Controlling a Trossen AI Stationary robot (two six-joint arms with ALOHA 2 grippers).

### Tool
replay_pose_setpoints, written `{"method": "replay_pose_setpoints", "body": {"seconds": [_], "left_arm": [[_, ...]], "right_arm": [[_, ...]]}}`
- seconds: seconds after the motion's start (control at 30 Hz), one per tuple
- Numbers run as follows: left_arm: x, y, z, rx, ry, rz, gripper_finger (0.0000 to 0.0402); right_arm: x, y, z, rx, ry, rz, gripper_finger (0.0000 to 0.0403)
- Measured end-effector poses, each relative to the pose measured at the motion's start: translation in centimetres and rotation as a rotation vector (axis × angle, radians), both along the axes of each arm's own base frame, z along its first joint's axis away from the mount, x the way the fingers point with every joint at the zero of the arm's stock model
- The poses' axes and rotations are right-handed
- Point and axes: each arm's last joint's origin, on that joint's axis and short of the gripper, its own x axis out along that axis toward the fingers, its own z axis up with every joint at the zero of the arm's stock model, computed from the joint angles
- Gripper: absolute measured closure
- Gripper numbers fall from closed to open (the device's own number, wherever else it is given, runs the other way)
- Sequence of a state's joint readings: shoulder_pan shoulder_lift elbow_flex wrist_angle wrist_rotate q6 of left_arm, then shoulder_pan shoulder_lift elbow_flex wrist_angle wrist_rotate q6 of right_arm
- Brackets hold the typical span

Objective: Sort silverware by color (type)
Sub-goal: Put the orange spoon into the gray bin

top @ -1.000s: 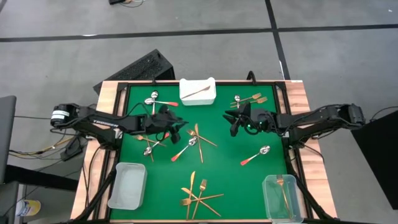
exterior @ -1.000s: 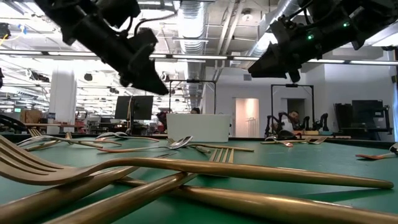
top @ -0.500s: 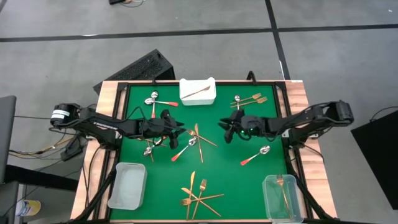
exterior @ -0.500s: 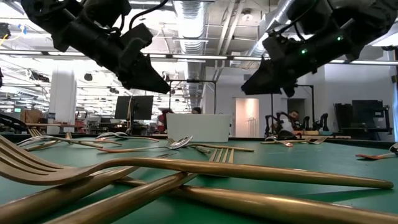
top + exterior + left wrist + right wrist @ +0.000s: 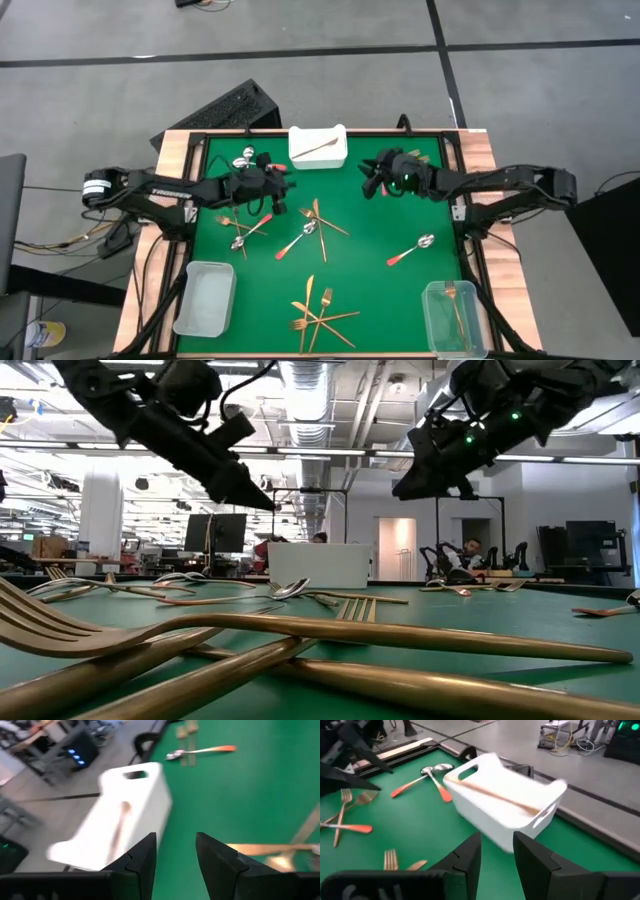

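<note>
Both my claws hang empty above the green bench, fingers a narrow gap apart. Left claw (image 5: 262, 183) sits upper left of centre; the red-handled silver spoon (image 5: 297, 241) lies just lower right of it, long axis diagonal. Right claw (image 5: 381, 177) is farther off, nearer the white rectangular tray (image 5: 338, 157).

The white tray (image 5: 117, 817) is motion-blurred, its far end smeared in both wrist views.

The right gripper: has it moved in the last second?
Yes. In the high view the right gripper has swung toward the table's far edge, closer to the white tray than it was. Its fingers are apart, holding nothing.
</note>
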State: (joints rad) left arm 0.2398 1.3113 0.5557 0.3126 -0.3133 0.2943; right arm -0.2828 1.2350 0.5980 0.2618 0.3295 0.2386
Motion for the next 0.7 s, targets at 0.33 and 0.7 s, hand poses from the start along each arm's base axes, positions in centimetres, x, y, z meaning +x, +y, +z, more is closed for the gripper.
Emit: {"method": "replay_pose_setpoints", "body": {"seconds": [0.33,0.7], "left_arm": [[-1.5,5.2,1.0,-0.046,-0.109,0.087,0.0276],[-0.5,4.1,2.7,-0.307,-0.351,0.095,0.0276]], "right_arm": [[-1.1,-3.5,0.7,-0.005,0.041,0.023,0.0267],[-2.1,-1.7,-1.7,0.237,0.239,0.008,0.0267]]}}
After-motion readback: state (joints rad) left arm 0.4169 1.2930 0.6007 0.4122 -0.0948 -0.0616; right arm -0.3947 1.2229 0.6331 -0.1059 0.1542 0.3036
